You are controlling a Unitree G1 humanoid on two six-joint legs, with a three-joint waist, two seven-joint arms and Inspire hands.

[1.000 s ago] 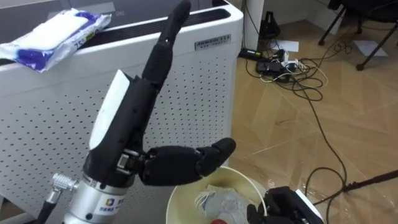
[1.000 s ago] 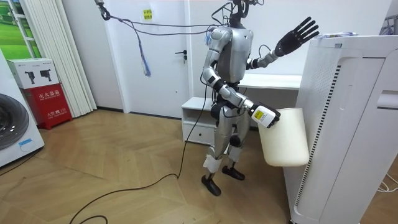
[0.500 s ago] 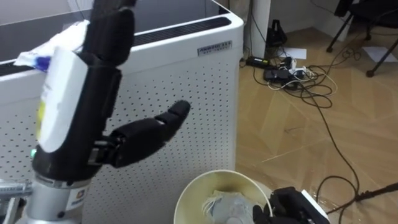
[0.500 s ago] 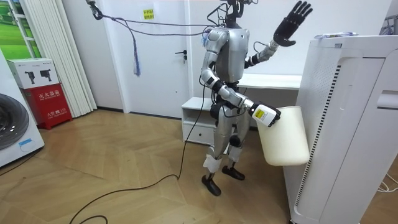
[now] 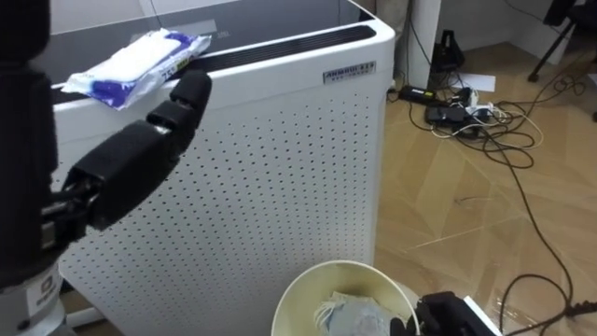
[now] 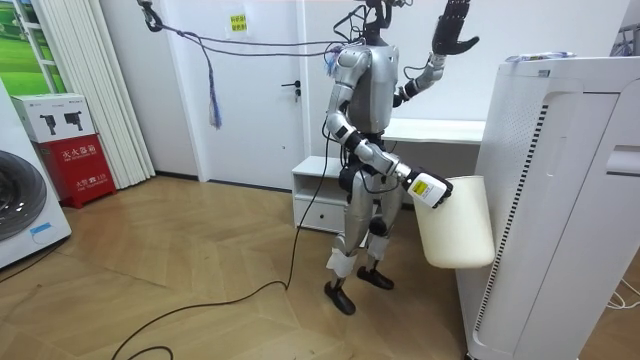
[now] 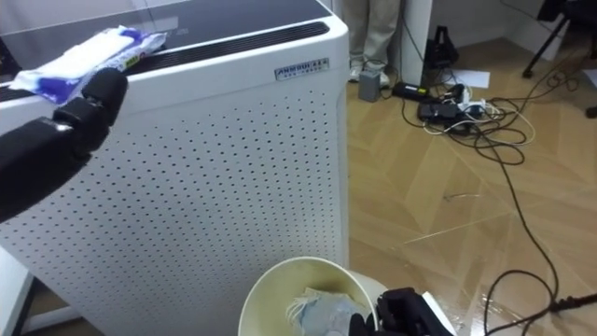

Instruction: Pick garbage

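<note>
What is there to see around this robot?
Appliance: one, white, perforated, before the robot.
Packet: one, blue and white, on the appliance's top.
Bin: one, cream, held beside the appliance.
Crumpled waste: some, grey-white, inside the bin.
Cables: a tangle, dark and white, on the floor.
Washing machine: one, white, room view's left.
Box: one, red, beside the washing machine.
Left hand: one, black, open, raised high.
Right hand: one, black, gripping the bin's rim.

Bright, even indoor light fills the white-walled room, leaving only a faint shadow on the wooden floor point(image 6: 250, 270) under the standing robot at 6 o'clock. In the eye views the boards catch pale glare at 5 o'clock. The white cabinet point(image 5: 280, 187) glows, the black left hand point(image 5: 131, 163) reads dark at 9 o'clock, and the cream bin point(image 5: 312, 278) is softly shaded inside.
</note>
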